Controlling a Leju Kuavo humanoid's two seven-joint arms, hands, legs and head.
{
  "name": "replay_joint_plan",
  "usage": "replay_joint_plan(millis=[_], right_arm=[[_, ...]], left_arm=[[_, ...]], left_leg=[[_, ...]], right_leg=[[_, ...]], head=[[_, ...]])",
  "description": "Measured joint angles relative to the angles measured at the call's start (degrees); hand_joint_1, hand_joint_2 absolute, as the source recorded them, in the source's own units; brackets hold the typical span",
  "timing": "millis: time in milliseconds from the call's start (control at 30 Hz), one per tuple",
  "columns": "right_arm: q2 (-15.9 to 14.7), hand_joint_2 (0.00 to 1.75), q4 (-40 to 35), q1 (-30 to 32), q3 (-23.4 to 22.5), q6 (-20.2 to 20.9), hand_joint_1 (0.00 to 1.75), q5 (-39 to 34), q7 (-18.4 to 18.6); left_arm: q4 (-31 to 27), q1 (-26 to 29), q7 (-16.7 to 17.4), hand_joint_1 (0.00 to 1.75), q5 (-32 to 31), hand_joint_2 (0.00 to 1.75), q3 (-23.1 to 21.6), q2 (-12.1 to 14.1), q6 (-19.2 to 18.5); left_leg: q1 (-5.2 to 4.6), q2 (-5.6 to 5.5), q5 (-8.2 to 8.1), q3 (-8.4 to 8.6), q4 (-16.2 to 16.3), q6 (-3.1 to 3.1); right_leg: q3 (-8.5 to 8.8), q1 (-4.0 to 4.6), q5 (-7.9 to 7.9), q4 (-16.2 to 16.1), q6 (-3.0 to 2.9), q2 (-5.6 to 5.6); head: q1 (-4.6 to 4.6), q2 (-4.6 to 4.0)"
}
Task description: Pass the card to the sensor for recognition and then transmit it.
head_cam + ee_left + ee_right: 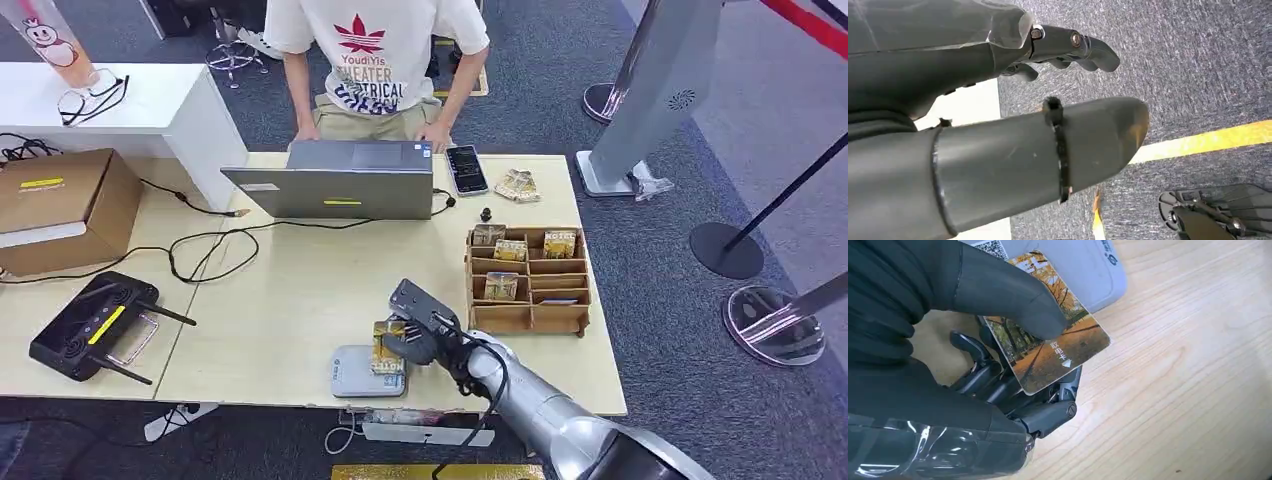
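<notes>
A pale wooden desk (pixel 300 300) stands on dark blue-grey carpet, with a person (pixel 375 60) in a white printed shirt standing at its far side behind an open grey laptop (pixel 335 180). Beside the laptop lie a phone (pixel 466 169) and a small loose pile of cards (pixel 517 185). A wooden compartment rack (pixel 527 280) on the right part of the desk holds several cards in its slots. On the left sit a cardboard box (pixel 60 205) and a black controller with antennas (pixel 90 325), with black cables trailing between them and the laptop.

Near the front edge lies the sensor (pixel 362 372), a flat grey pad with rounded corners. The right robot hand (pixel 425 335) reaches in from below and pinches the card (pixel 390 345), which shows an autumn tree scene, between its thumb and darker fingers. In the right wrist view the card (pixel 1058 340) is held just above the desk with one end over the sensor's (pixel 1083 270) corner; whether it touches the pad cannot be told.

The left robot hand (pixel 1058 50) hangs over the carpet by a yellow floor line (pixel 1208 140), fingers loosely curled, holding nothing.
</notes>
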Motion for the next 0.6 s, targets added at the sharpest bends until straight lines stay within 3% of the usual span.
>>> replay_joint_plan(millis=[600], right_arm=[[0.0,1.75,0.6,0.5,0.1,-1.2,1.75,1.0,0.2]], left_arm=[[0.0,-0.3,-0.9,0.00,0.0,0.00,0.0,-0.4,0.2]], left_leg=[[0.00,0.01,0.00,0.01,0.0,0.00]], right_leg=[[0.01,0.00,0.00,0.0,0.00,0.01]], head=[[0.00,0.00]])
